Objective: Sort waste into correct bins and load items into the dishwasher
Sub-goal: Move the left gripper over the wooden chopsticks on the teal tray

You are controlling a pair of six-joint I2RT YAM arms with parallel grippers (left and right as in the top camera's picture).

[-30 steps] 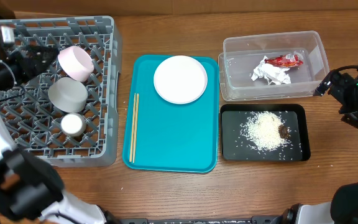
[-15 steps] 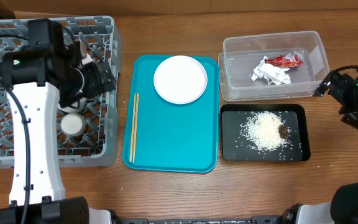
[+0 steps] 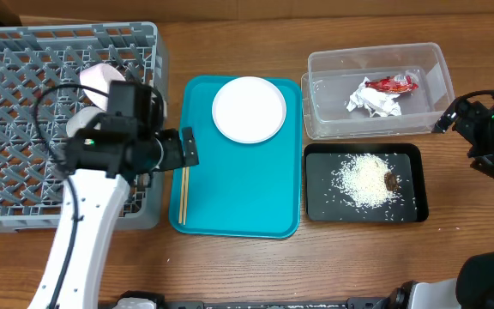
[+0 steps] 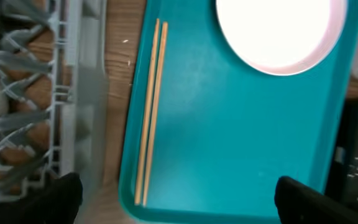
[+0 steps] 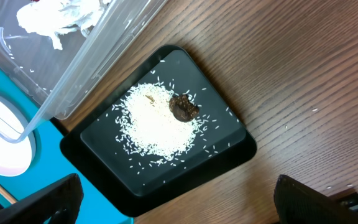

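My left gripper (image 3: 187,148) is open and empty, hovering over the teal tray's left edge, above the wooden chopsticks (image 3: 183,180). In the left wrist view the chopsticks (image 4: 150,112) lie between my spread fingers (image 4: 179,202). The white plate (image 3: 248,109) sits at the tray's far end. My right gripper (image 3: 449,118) is open and empty beside the clear tub (image 3: 427,60), which holds the red wrapper (image 3: 393,83) and white paper (image 3: 372,102). The black tray (image 3: 320,204) holds rice (image 3: 367,178) and a brown scrap (image 3: 391,181). A pink bowl (image 3: 99,75) shows in the grey dish rack (image 3: 24,103); the other bowls are hidden by my arm.
The teal tray (image 3: 247,197) lies between the rack and the bins. In the right wrist view the black tray (image 5: 229,155), its rice (image 5: 157,121) and scrap (image 5: 183,107) lie below the clear tub (image 5: 104,43). Bare wood lies along the front.
My left arm has swung right out of the dish rack to the teal tray's left edge, over the chopsticks. The right arm has not moved.
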